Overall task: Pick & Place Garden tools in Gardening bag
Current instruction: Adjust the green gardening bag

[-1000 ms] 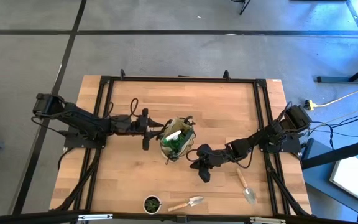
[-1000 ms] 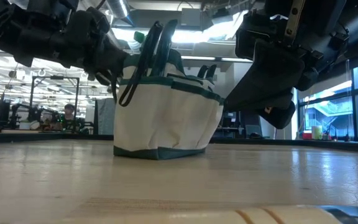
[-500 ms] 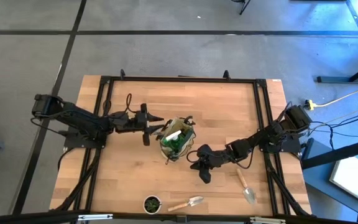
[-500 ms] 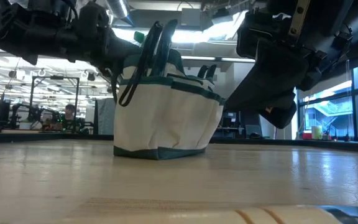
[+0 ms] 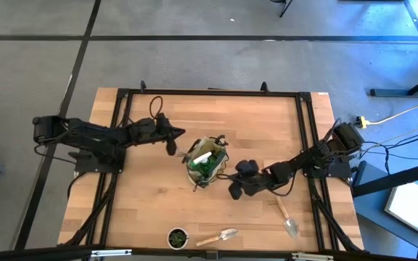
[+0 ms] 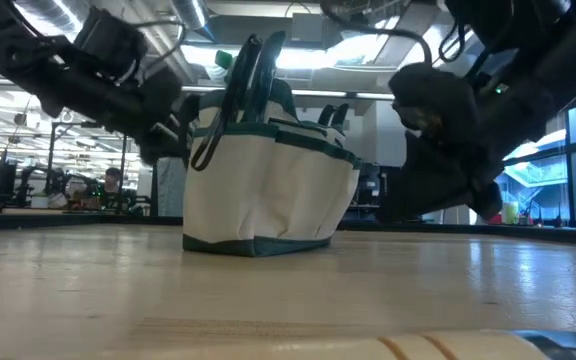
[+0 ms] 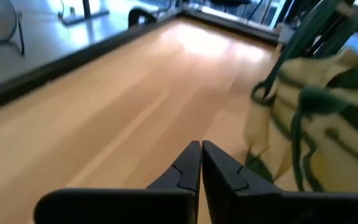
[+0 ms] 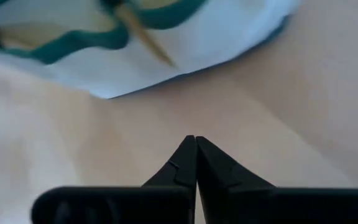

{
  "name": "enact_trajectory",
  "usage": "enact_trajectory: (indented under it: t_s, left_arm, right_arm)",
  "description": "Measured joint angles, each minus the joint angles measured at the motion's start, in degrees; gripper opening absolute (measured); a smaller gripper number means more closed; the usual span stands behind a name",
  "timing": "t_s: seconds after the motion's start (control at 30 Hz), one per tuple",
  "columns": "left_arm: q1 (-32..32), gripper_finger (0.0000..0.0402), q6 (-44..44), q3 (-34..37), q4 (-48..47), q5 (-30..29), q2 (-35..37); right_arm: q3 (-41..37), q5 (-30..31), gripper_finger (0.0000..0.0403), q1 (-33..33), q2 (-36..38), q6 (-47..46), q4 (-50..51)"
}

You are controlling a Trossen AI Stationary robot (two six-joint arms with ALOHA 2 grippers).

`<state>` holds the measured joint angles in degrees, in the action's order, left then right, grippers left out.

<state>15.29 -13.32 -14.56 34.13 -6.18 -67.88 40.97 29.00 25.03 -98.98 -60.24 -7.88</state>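
At the middle of the light wooden slatted table (image 5: 158, 210): one small soft tan fabric gardening bag with green trim and dark loop handles (image 5: 207, 162), standing upright, mouth up, with green and white contents showing inside.

Left of the bag: left gripper (image 5: 171, 148), fingers pressed together, holding nothing, near the bag's side but apart from it. In the left wrist view the closed fingertips (image 7: 201, 149) point across bare wood, with the bag (image 7: 319, 118) off to one side.

Right of the bag: right gripper (image 5: 232, 192), fingers pressed together, empty, just beside the bag's base near the table surface. In the right wrist view the bag's white wall and green hem (image 8: 185, 43) lie directly ahead of the shut tips.

Near the table's front edge: one wooden-handled metal trowel (image 5: 218, 237) lying flat, beside a small round white pot with a green plant (image 5: 177, 237). Toward the right front: a second wooden-handled metal trowel (image 5: 287, 216), lying flat below the right arm, well apart from the bag.
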Motion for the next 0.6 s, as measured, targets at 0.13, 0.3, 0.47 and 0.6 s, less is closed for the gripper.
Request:
enact_trajectory:
  t_s: [0.13,0.3,0.47,0.6]
  left_arm:
    - [-0.05,0.0002,-3.15,1.92,-0.89,0.14,0.00]
    - [-1.91,0.0001,-1.30,3.78,2.18,-2.70,0.00]
    - [-2.20,0.0001,-0.93,3.80,8.18,-1.20,0.00]
    - [-2.72,0.0002,0.43,3.77,13.31,-1.26,0.02]
  right_arm:
    - [0.00,3.36,0.0003,0.03,0.00,-2.19,1.62]
    - [0.00,5.41,0.0002,-0.02,0.00,-1.16,1.58]
    - [-0.01,5.41,0.0001,-0.02,0.00,-0.36,1.64]
    - [0.00,5.06,0.0001,-0.02,0.00,-0.19,1.62]
